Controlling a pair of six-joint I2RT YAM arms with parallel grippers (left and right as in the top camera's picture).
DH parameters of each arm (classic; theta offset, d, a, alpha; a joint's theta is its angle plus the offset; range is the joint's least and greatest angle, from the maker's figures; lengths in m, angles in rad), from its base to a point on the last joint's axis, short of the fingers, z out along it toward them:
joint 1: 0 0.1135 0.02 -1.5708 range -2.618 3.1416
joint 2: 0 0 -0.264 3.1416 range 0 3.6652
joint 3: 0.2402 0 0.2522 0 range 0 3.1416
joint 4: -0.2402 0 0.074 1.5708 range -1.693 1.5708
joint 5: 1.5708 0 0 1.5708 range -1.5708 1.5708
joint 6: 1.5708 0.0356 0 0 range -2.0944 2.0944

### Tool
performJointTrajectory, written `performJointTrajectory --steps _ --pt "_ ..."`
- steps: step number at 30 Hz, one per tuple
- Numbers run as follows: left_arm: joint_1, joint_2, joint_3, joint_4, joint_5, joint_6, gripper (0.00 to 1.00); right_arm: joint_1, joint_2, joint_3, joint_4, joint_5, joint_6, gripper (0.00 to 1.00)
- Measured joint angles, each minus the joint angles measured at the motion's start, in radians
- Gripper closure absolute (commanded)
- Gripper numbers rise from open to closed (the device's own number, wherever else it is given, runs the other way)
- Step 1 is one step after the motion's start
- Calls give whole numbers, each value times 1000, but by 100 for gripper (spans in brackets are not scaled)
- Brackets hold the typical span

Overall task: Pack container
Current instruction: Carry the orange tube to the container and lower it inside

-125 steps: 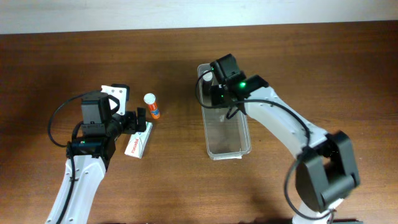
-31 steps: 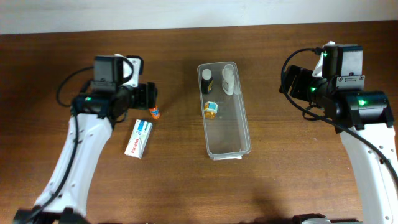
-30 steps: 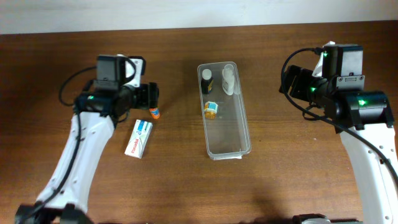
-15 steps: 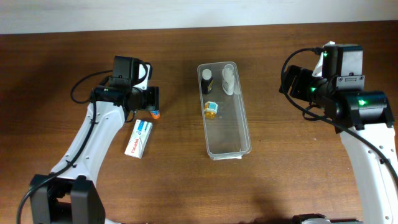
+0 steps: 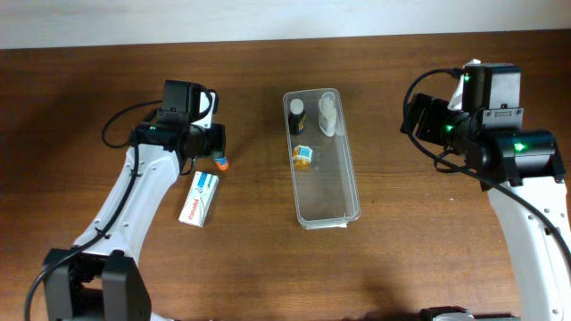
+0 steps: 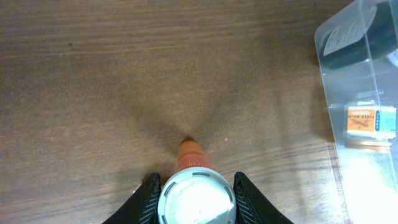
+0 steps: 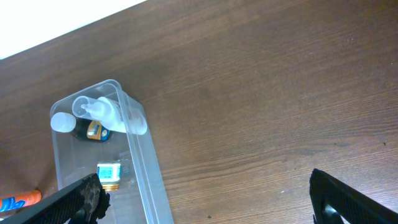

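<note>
The container (image 5: 326, 193), a long clear plastic bin, stands upright in the middle of the table and also shows in the right wrist view (image 7: 140, 157). An orange tube with a white cap (image 5: 222, 163) lies left of it. My left gripper (image 5: 217, 152) is shut on this tube. In the left wrist view the black fingers (image 6: 149, 194) press both sides of the tube's white cap (image 6: 196, 200). My right gripper (image 5: 417, 114) hovers to the right of the container, open and holding nothing (image 7: 205, 183).
Inside the container's far end lie a dark bottle (image 5: 296, 116), a white bottle (image 5: 327, 114) and a small orange-lidded jar (image 5: 303, 158). A white box (image 5: 199, 198) lies on the table just below the tube.
My left arm has moved right over the orange tube and its jaws have come together on the cap. The right arm has risen, moved right away from the container and opened its gripper.
</note>
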Motion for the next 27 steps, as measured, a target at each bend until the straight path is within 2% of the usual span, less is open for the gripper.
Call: performJointTrajectory --steps 5,12,20,27 --pt "-39 5 112 -105 -10 0 87 0 1 0 0 0 0 2" --pt "-208 5 322 -124 -44 5 87 0 1 0 0 0 0 2" --pt "-413 5 341 -48 -68 5 87 0 1 0 0 0 0 2" --pt "-487 37 342 52 -100 5 87 0 1 0 0 0 0 2"
